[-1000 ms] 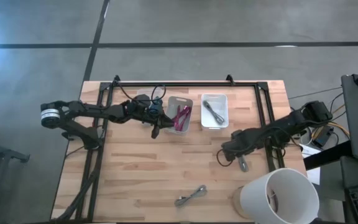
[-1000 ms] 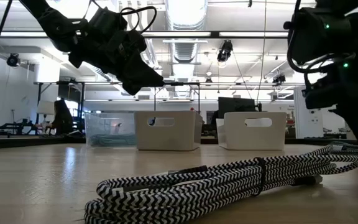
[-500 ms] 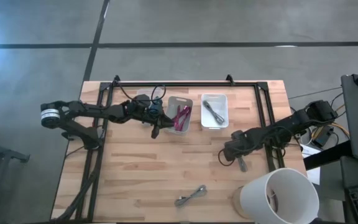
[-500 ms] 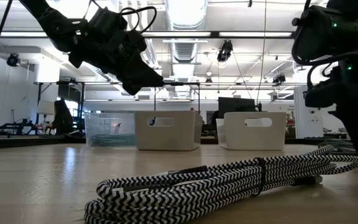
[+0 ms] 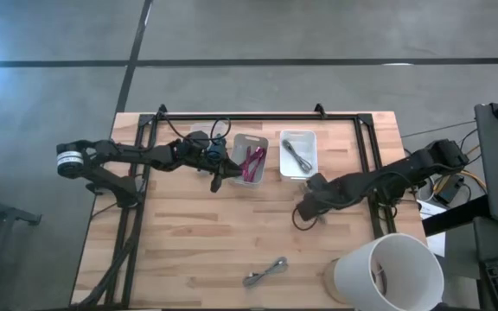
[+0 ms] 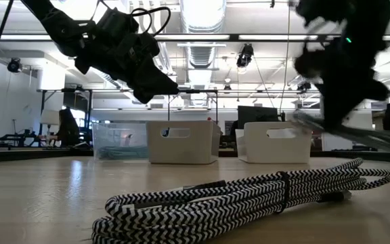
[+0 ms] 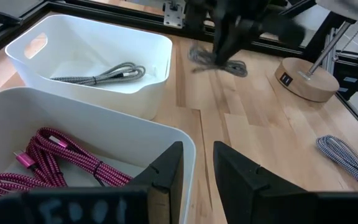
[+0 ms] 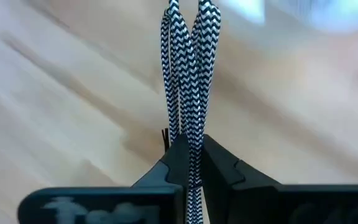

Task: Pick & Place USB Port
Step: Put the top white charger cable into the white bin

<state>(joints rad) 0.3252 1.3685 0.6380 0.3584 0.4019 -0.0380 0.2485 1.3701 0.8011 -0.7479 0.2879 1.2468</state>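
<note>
My right gripper (image 5: 310,206) is above the table, just near of the white bin (image 5: 298,155) that has a grey cable in it, and is shut on a black-and-white braided USB cable (image 8: 185,68). That cable's loop shows in the high view (image 5: 298,219). A second braided cable (image 5: 264,272) lies flat near the table's near edge, large in the low view (image 6: 249,195). My left gripper (image 5: 217,179) hovers open beside the white bin holding a pink cable (image 5: 251,159), over its rim (image 7: 194,167). My right gripper pinches the braided cable's bundled strands (image 8: 190,140) between its two fingers. The strands run straight on past the fingertips, along the fingers. In the low view the cable (image 6: 357,134) trails off the gripper above the table, lifted clear.
A lamp with a white shade (image 5: 389,271) and round wooden base (image 7: 306,78) stands at the near right corner. A black frame (image 5: 258,117) runs along the far edge and both sides. Bare wood lies between the bins and the near cable.
My right gripper has moved toward the table's left and a little toward the far edge, nearer the bins, and has closed on the braided cable. The cable, which lay on the table below the gripper, is now carried along and off the wood.
</note>
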